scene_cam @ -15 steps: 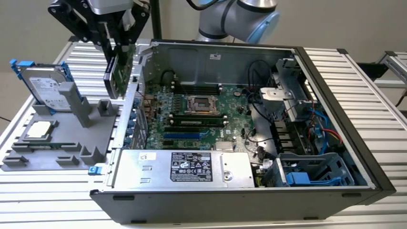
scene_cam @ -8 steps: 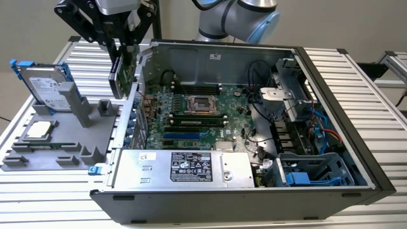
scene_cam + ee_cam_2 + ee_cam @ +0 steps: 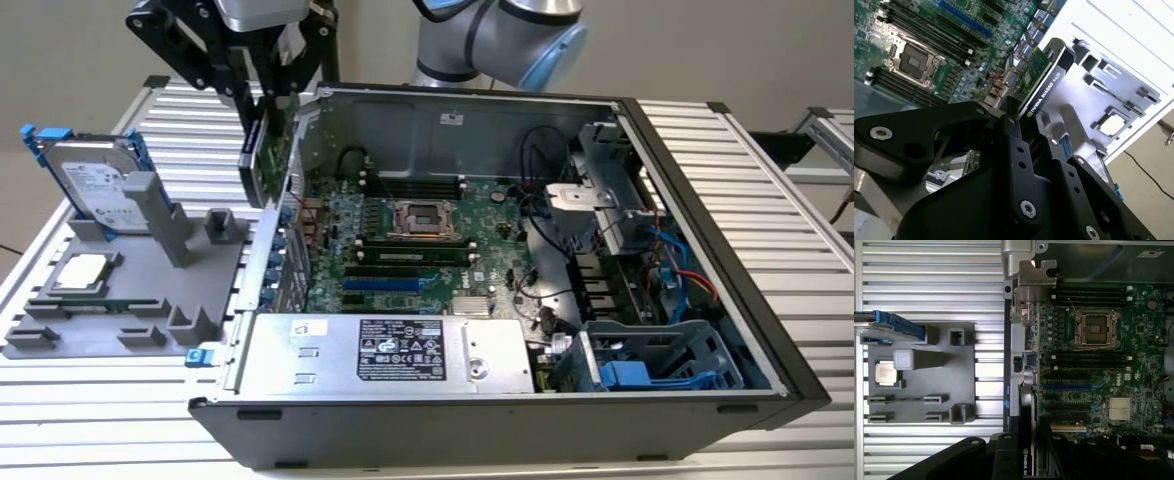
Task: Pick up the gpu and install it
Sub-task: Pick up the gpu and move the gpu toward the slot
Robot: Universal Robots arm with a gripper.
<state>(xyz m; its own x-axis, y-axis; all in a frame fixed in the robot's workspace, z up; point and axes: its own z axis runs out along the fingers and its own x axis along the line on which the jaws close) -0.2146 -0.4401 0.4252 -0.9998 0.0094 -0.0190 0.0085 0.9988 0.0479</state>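
The gpu (image 3: 260,165) hangs edge-down, with my gripper (image 3: 267,100) shut on its top edge. It is in the air over the open computer case's wall at the exterior view's left, beside the motherboard (image 3: 400,250). In the second wrist view the gpu (image 3: 1046,75) shows its green board face and black shroud edge, clamped between the black fingers (image 3: 1004,112). The first wrist view looks straight down past the card (image 3: 1026,440) to the case wall. The blue expansion slot (image 3: 1071,387) lies a little inward of the card.
A grey fixture tray (image 3: 120,310) on the slatted table holds a hard drive with a blue frame (image 3: 94,185) and a square CPU chip (image 3: 80,270). Inside the case are the empty CPU socket (image 3: 420,218), the power supply (image 3: 400,350), cables and drive bays (image 3: 641,270).
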